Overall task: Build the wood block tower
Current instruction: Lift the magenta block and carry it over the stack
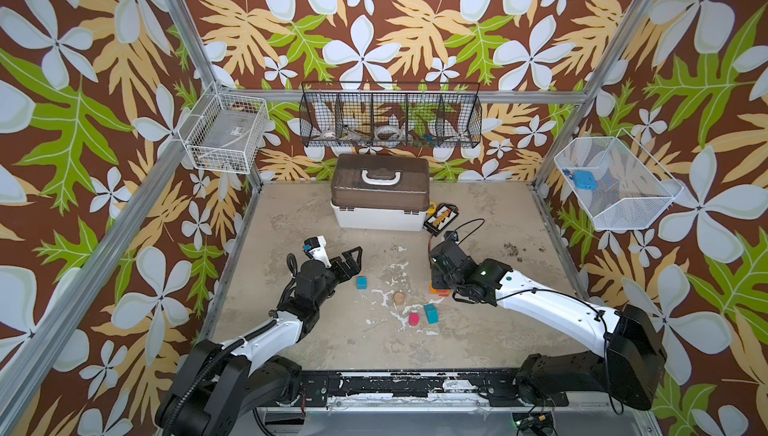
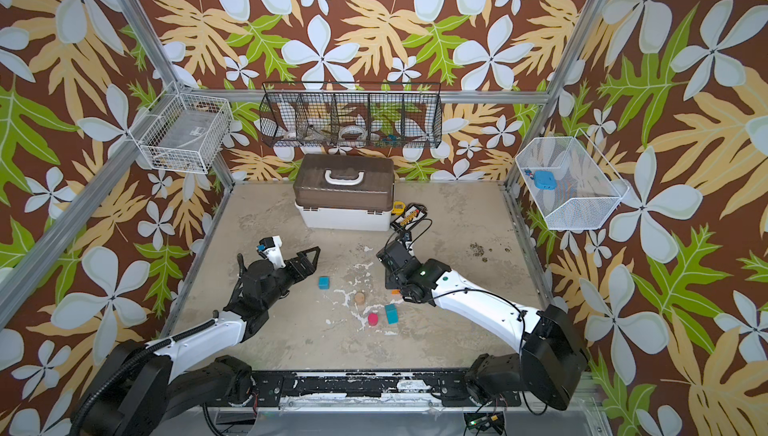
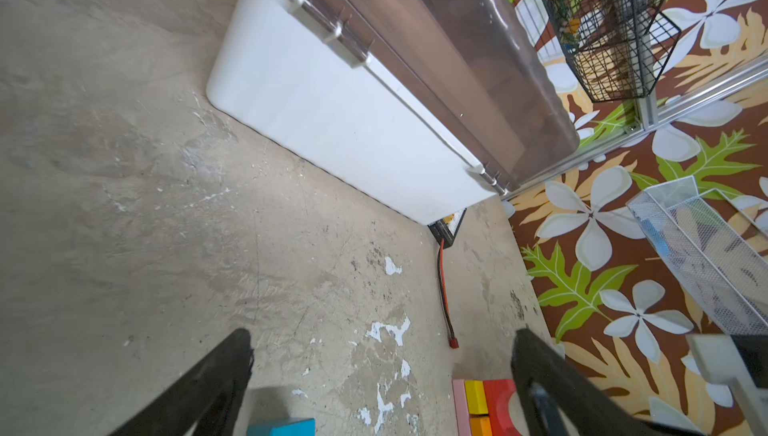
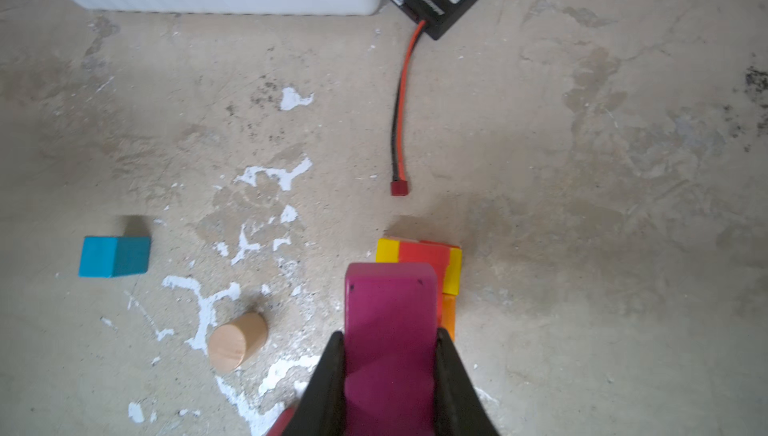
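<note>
My right gripper [image 4: 390, 332] is shut on a magenta block [image 4: 390, 309] and holds it just over the tower [image 4: 424, 257], a low cluster of yellow, red and orange blocks. In the left wrist view the tower [image 3: 486, 402] also shows a pink bar and a red arch. In both top views my right wrist covers most of the tower [image 1: 440, 292]. My left gripper [image 1: 353, 261] hangs open and empty beside a teal cube [image 1: 361, 282]. Loose on the table lie a tan cylinder [image 1: 399, 297], a pink-red cylinder [image 1: 414, 319] and a teal bar [image 1: 431, 313].
A white box with a brown lid [image 1: 380, 199] stands at the back. Beside it lies a black and yellow pack [image 1: 442, 217], with its red-black wire and plug [image 4: 401, 188] trailing toward the tower. Wire baskets [image 1: 390, 116] hang on the walls.
</note>
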Robot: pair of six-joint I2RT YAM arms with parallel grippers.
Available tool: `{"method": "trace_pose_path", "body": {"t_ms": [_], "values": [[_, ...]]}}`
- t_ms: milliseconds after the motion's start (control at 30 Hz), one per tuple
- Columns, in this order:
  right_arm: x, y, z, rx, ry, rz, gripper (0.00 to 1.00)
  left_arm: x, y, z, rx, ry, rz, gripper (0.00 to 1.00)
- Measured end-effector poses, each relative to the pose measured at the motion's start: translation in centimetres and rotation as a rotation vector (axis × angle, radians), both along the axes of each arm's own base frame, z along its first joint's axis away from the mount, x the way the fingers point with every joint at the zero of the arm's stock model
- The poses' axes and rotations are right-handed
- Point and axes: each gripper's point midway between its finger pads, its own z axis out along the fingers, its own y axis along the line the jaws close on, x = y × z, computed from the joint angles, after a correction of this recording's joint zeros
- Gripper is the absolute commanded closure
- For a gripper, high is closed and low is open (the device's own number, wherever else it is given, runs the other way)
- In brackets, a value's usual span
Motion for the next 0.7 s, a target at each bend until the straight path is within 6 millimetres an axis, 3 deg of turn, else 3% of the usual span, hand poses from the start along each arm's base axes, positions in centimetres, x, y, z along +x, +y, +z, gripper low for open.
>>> {"method": "trace_pose_path", "body": {"t_ms": [333,700], "values": [[0.6,-0.3,-2.2,-0.017,0.070,0.001,0.90,0.0,-0.8,0.8,0.000,-0.019,-0.049,0.00],[0.4,-0.4,-3.0,-0.032,0.087,0.003,0.89,0.0,-0.8,0.6,0.002,-0.012,-0.049,0.00]]}}
